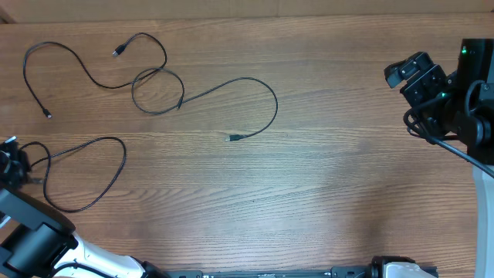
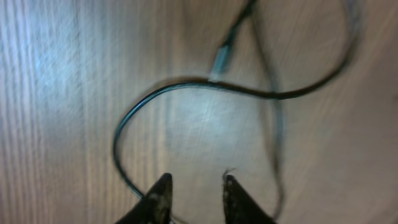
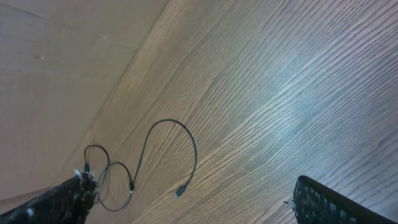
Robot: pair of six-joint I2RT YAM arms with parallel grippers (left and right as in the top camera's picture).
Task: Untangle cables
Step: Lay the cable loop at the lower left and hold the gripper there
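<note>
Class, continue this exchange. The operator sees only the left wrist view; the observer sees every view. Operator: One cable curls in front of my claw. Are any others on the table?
Observer: Yes, overhead shows two more: a far-left cable and a middle cable, overlapping at one spot.
Operator: Where is the right claw?
Observer: The right claw is near the right side of the table, wide open, empty, away from every cable.
</note>
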